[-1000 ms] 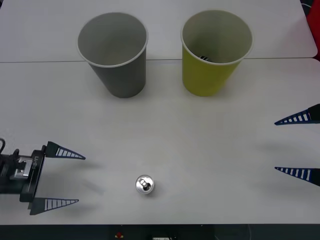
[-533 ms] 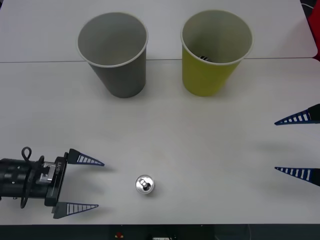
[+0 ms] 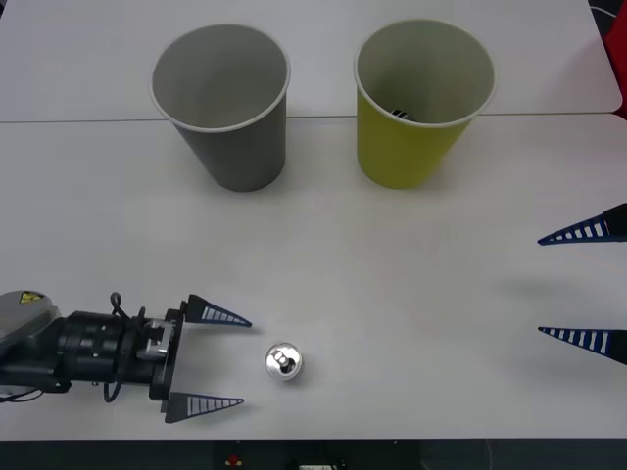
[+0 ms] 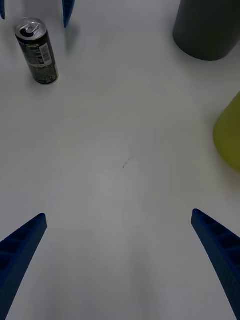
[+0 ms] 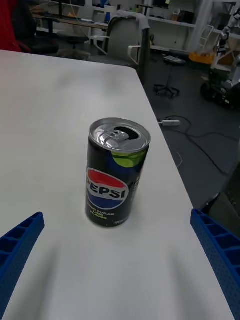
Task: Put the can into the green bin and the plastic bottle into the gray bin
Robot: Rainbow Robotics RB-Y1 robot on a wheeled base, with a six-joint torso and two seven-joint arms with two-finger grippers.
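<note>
The small dark can stands upright near the table's front edge, silver top up; the left wrist view shows its black body straight ahead, and the right wrist view shows it farther off. My left gripper is open, low over the table just left of the can, fingertips pointing at it, not touching. My right gripper hangs open at the right edge. The gray bin and the green bin stand upright at the back; something dark lies inside the green one. The plastic bottle is out of view.
The white table's front edge runs just below the can. A seam crosses the table behind the cups. In the left wrist view the table ends beside the can, with chairs and cables on the floor beyond.
My left gripper has slid to the right along the table front toward the can, staying open. Can, cups and right gripper have not moved.
</note>
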